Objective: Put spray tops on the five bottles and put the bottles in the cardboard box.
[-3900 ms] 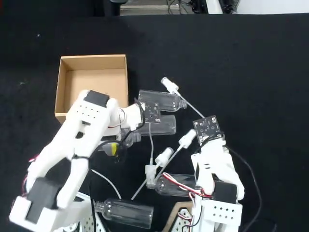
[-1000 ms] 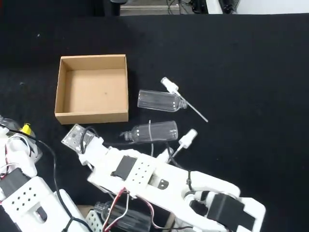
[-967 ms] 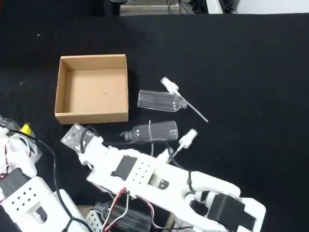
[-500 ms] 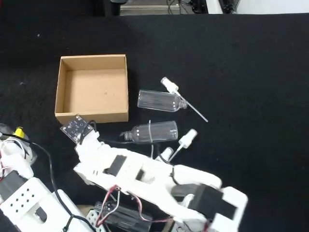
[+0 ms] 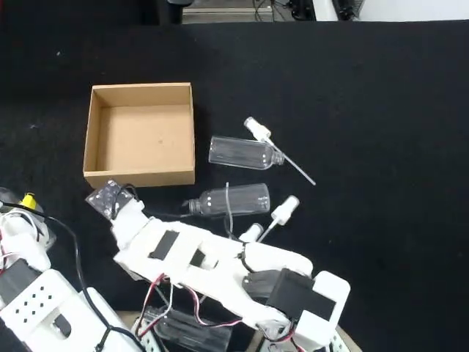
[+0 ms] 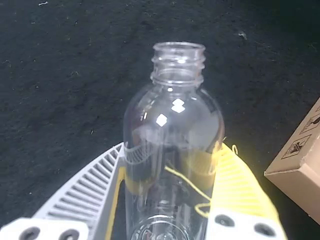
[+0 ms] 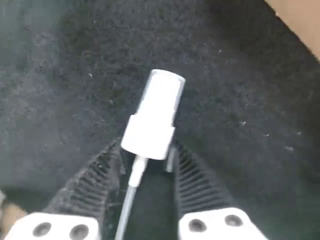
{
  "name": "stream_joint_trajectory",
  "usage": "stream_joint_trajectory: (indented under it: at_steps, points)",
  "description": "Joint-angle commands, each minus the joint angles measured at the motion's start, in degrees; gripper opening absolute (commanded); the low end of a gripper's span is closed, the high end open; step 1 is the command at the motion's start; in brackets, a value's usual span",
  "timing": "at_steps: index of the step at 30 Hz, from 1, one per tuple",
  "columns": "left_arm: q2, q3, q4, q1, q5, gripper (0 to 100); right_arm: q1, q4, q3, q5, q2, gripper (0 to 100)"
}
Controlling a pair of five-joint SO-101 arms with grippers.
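Note:
My left gripper [image 6: 172, 150] is shut on a clear open-necked bottle [image 6: 172, 130], low at the table's left edge [image 5: 26, 213] in the high view. My right gripper [image 7: 146, 150] is shut on a white spray top [image 7: 152, 117] whose tube trails back between the fingers. The right arm [image 5: 190, 253] stretches across the front, its wrist [image 5: 110, 198] just before the cardboard box [image 5: 91, 132]. Two more bottles [image 5: 245, 152] [image 5: 231, 199] lie right of the box, with loose spray tops [image 5: 258, 130] [image 5: 286, 209] [image 5: 251, 233] around them.
Another bottle [image 5: 183, 336] lies at the front edge under the right arm. A box corner [image 6: 300, 160] is near the left gripper's bottle, and a box edge [image 7: 300, 20] is beyond the held spray top. The black cloth to the right is open.
The right arm has swung left across the front to the spray top, its wrist now close to the box's near corner. The left arm has lifted the bottle a little.

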Motion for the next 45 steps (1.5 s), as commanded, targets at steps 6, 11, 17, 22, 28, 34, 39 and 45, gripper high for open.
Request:
stream_joint_trajectory:
  at_steps: [6, 11, 17, 22, 28, 34, 39, 45]
  points:
    - [-1.05, -0.13, -1.32, -0.13, 0.26, 24, 14.51, 23.30, -2.77, 6.95, -12.79, 1.1]
    - [-1.05, -0.13, -1.32, -0.04, 0.26, 24, 17.23, 23.30, 4.26, 6.95, -20.97, 1.2]
    - [-1.05, -0.13, -1.32, -0.04, 0.26, 24, 12.22, 14.59, 13.49, 6.42, -21.76, 16.3]
    - [-1.05, -0.13, -1.32, -0.04, 0.26, 24, 10.64, 19.08, 11.21, 6.42, -22.29, 24.3]
    - [-1.05, -0.13, -1.32, -0.04, 0.26, 24, 10.73, 27.96, 1.19, 5.45, -20.26, 24.4]
    - [-1.05, -0.13, -1.32, -0.04, 0.26, 24, 10.55, 23.91, -1.01, 2.37, -13.14, 24.3]
    - [-1.05, -0.13, -1.32, -0.04, 0.26, 24, 10.64, 20.84, -1.01, 2.64, -5.05, 24.3]
    - [-1.05, -0.04, -1.32, 0.22, 0.26, 24, 10.73, 21.01, -1.98, 2.81, -4.62, 4.9]
